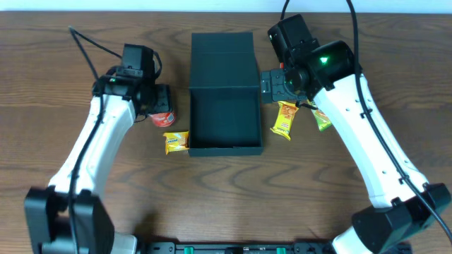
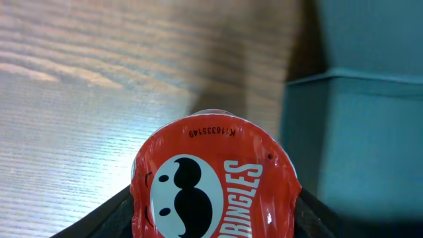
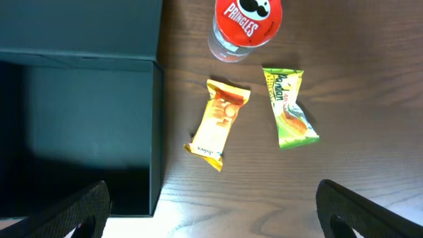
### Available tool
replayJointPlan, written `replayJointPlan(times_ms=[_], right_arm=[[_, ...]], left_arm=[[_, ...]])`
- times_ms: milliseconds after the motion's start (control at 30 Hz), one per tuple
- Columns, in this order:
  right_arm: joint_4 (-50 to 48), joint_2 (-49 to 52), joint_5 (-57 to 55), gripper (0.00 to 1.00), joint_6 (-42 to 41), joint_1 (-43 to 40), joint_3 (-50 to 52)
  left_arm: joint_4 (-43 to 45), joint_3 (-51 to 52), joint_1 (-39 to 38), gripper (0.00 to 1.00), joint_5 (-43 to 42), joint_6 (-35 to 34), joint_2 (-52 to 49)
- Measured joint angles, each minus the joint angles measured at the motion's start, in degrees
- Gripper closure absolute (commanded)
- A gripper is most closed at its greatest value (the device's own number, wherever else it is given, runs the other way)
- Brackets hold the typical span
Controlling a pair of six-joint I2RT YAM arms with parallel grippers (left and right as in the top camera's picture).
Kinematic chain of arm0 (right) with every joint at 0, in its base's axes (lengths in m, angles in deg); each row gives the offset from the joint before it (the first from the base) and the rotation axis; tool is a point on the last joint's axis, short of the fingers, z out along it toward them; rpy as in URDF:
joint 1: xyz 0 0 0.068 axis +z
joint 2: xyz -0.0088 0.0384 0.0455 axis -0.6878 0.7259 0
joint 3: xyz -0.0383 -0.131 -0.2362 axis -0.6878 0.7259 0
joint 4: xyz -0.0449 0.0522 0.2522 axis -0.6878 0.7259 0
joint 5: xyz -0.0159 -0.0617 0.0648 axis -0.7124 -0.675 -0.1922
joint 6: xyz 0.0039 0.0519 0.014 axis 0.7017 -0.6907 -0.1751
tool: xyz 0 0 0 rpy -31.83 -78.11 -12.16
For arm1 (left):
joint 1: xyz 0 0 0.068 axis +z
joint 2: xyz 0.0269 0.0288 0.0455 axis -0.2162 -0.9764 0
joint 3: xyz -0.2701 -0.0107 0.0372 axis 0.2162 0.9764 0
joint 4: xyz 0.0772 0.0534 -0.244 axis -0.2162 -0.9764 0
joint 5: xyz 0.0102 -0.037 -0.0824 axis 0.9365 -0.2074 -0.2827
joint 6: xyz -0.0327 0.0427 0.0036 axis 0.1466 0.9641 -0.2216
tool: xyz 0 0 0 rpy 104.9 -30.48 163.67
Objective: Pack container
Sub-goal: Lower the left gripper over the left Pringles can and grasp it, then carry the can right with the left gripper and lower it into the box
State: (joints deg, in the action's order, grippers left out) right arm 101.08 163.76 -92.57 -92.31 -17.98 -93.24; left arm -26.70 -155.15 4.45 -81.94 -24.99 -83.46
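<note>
overhead: the container [image 1: 224, 134] stands open at the middle of the bench [image 1: 226, 204], its lid [image 1: 222, 56] thrown back, and nothing shows inside it. the left hand [image 1: 159, 104] is just left of it, at a red can [image 1: 163, 118]. a yellow packet [image 1: 176, 142] lies at the container's near left corner. the right hand [image 1: 272, 85] hangs by its right wall.

left wrist: the fingers [image 2: 99, 221] sit against both flanks of the can, clamped on it as far as this view shows. the container's wall is just beside.

right wrist: this hand is spread wide and holds nothing. below it lie an orange packet [image 3: 218, 122], a green packet [image 3: 291, 109] and a second can [image 3: 248, 20], all apart from the container.

the container looks stiff and matte, so not slippery. it is likely light while unfilled and too broad to span. i'd pinch a wall's rim, away from the hinged lid, which would swing. the bench is smooth wood grain, so things may slide. no more of the room shows.
</note>
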Motion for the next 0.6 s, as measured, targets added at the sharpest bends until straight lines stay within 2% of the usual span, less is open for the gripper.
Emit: replayJointPlan(times_ms=[200,600], right_arm=[[-0.2,0.0,0.0,0.01,0.4,0.0,0.0],[0.1,0.0,0.0,0.01,1.1,0.0,0.0]], left_arm=[[-0.8,-0.8,-2.8,0.38,-2.6,0.0,6.1],[-1.2,-2.1,-17.1,0.34,0.2,0.0,8.8]])
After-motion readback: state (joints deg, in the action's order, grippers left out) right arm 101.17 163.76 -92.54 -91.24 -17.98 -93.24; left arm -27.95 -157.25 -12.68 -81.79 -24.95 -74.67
